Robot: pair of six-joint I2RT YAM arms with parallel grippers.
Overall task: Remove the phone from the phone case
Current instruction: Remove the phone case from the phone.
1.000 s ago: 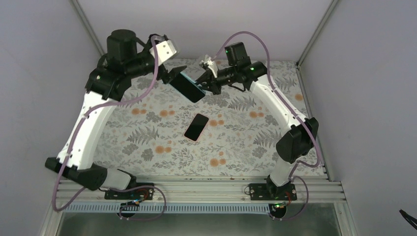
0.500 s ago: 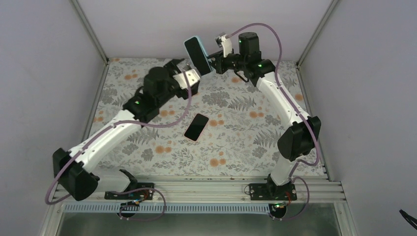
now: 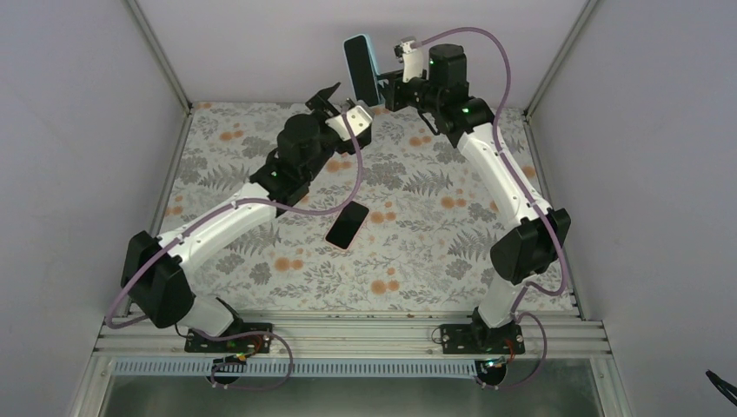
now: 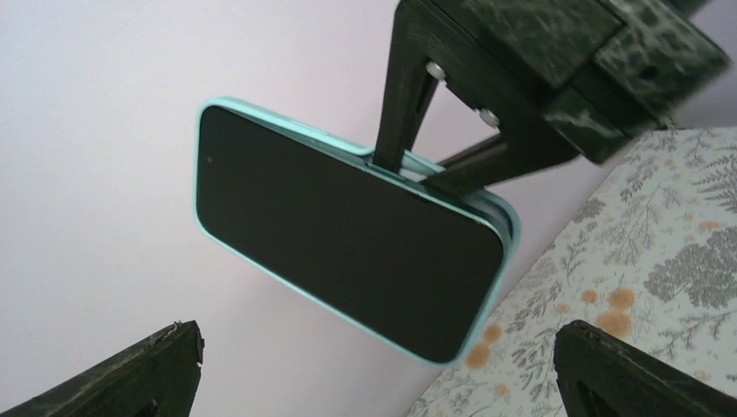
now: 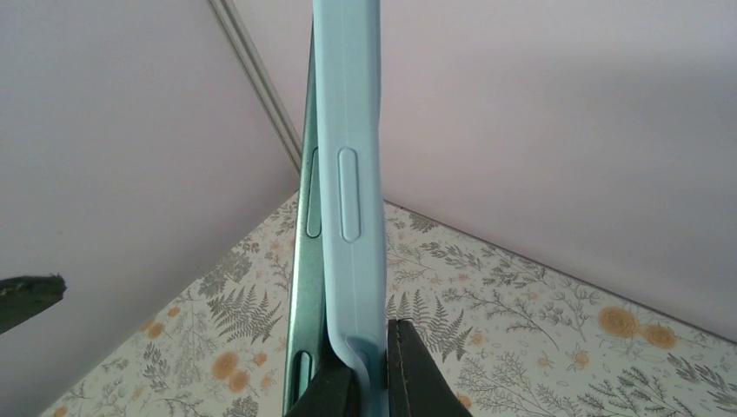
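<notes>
A phone with a black screen sits in a light-blue case (image 3: 359, 67). My right gripper (image 3: 383, 87) is shut on the case's edge and holds it high at the back of the table, upright. In the right wrist view the case (image 5: 349, 200) is edge-on between my right gripper's (image 5: 375, 375) fingers, and the phone's green side (image 5: 304, 287) stands slightly off the case beside them. My left gripper (image 3: 344, 104) is open and empty just below the cased phone. In the left wrist view the screen (image 4: 348, 234) fills the middle above the left gripper (image 4: 374, 382).
A second dark phone (image 3: 348, 224) with a reddish edge lies flat on the floral mat (image 3: 434, 252) at mid table, to the right of the left forearm. Grey walls and metal frame posts (image 3: 156, 52) close the back and sides.
The left gripper dropped away from the cased phone and swung toward the back, under it. The right gripper lifted the cased phone up and back, turning it upright.
</notes>
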